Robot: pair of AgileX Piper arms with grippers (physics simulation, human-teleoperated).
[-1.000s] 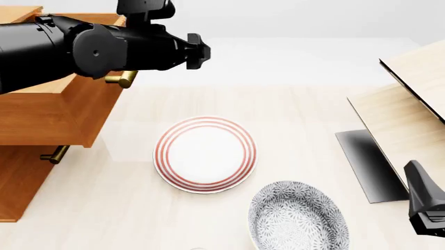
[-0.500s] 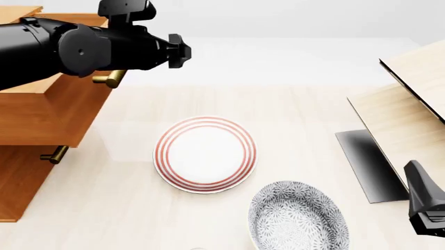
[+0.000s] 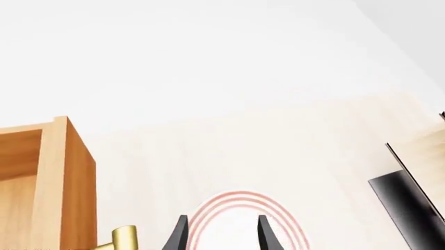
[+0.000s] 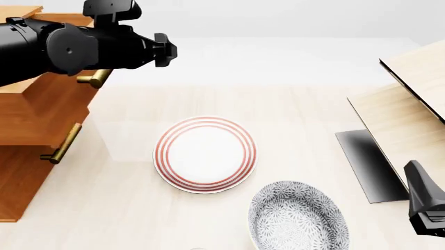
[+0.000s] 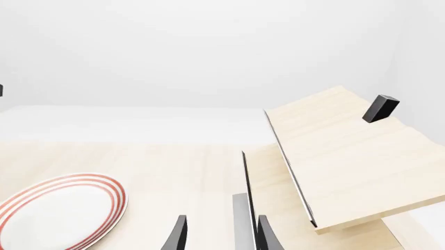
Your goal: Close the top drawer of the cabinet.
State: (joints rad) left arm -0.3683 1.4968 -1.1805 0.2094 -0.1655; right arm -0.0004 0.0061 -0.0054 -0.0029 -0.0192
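Sliding back toward nine o'clock since a second ago, the top drawer (image 4: pixel 41 112) now juts less from the cabinet (image 4: pixel 21 177) at the table's (image 4: pixel 306 112) left edge. It is partly shut, by my judgement — its front still overhangs the drawer below, so more pushing remains. The left arm presses against the drawer front near its brass handle (image 4: pixel 93 78), having travelled leftward with it. The left pincer (image 3: pixel 221 234) is released, holding nothing, its fingers parted above the red-ringed plate (image 4: pixel 205 154). The right pincer (image 5: pixel 221 234), parked at four o'clock — also parted and empty.
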